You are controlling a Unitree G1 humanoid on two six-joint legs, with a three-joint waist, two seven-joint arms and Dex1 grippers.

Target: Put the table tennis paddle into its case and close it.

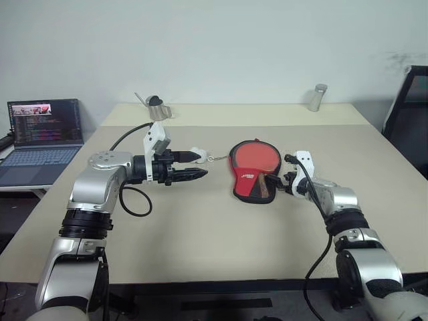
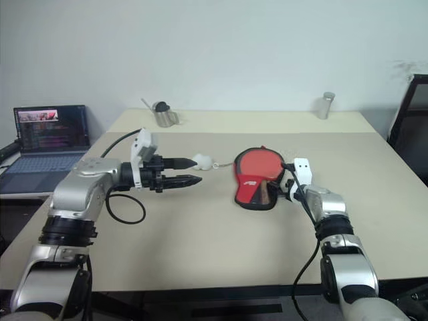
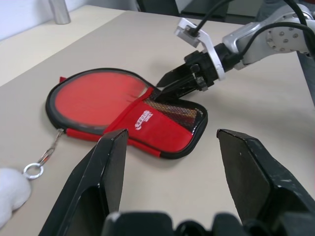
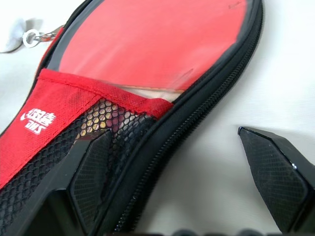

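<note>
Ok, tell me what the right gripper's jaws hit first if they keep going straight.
Probably the case: the right gripper has its open jaws straddling the black zipper rim at the mesh end, one jaw already over the mesh. Contact cannot be confirmed.

case [image 3: 147,129]: red fabric, white logo, black mesh panel, black zipper rim
paddle [image 3: 96,101]: red rubber face
table [image 1: 200,227]: plain beige
left gripper [image 1: 198,165]: black fingers
right gripper [image 3: 165,84]: black fingers, white mount
key ring [image 3: 32,170]: silver, beside white fluffy pendant [image 3: 9,196]
laptop [image 1: 40,144]: blue-grey body, dark screen with coloured text
</note>
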